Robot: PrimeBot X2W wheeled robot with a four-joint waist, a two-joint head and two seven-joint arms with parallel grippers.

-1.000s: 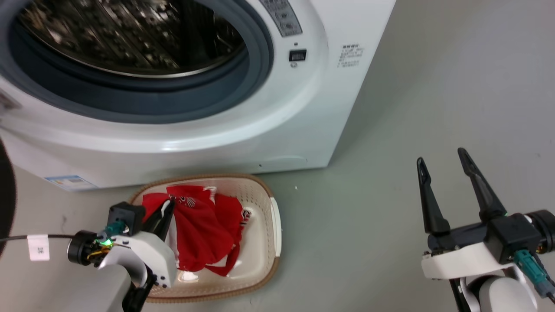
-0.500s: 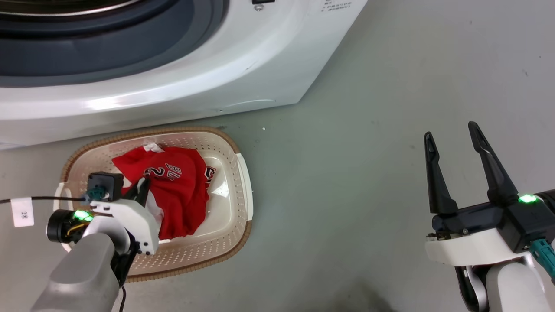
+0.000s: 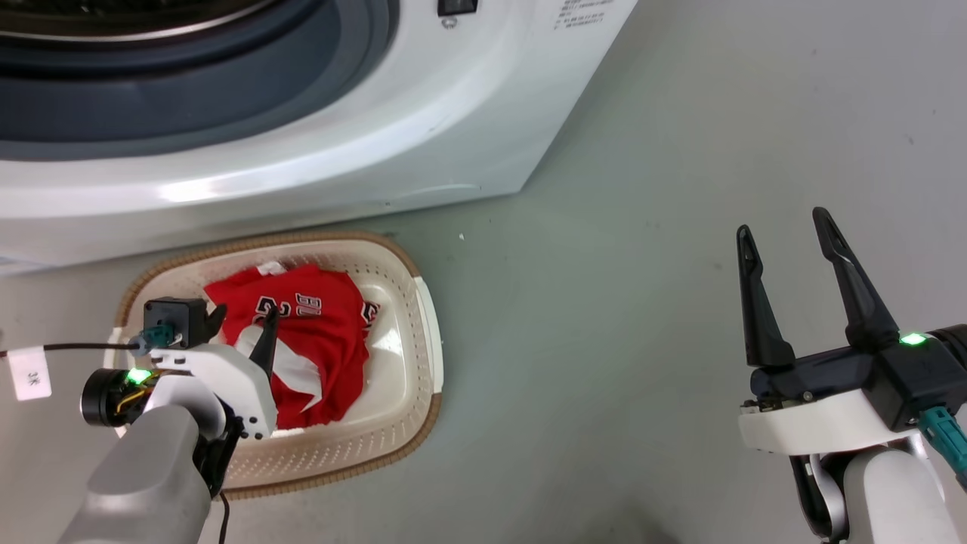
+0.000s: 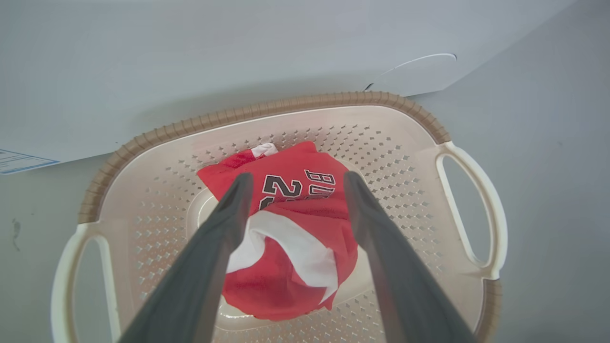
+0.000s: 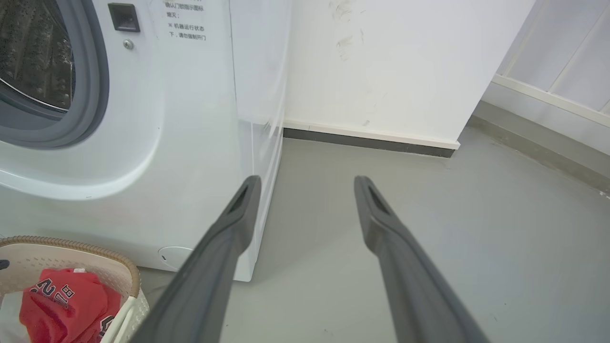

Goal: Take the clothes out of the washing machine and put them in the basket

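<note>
- Jersey [image 3: 325, 340]: crumpled in basket [image 3: 393, 393], red with a white panel, number facing up.
- Left gripper [image 4: 298, 177]: over the basket, fingers spread either side of the jersey; contact cannot be told.
- Right gripper [image 3: 783, 223]: well right of the basket, fingers spread, empty.
- Washer [image 3: 340, 166]: just behind the basket.

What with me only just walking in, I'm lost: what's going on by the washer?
The robot is handling laundry in the basket on the floor before the washing machine. A red jersey lies crumpled in the basket. The left end effector hangs open over the jersey, gripping nothing. The right end effector is open too, holding nothing, out over the floor.
</note>
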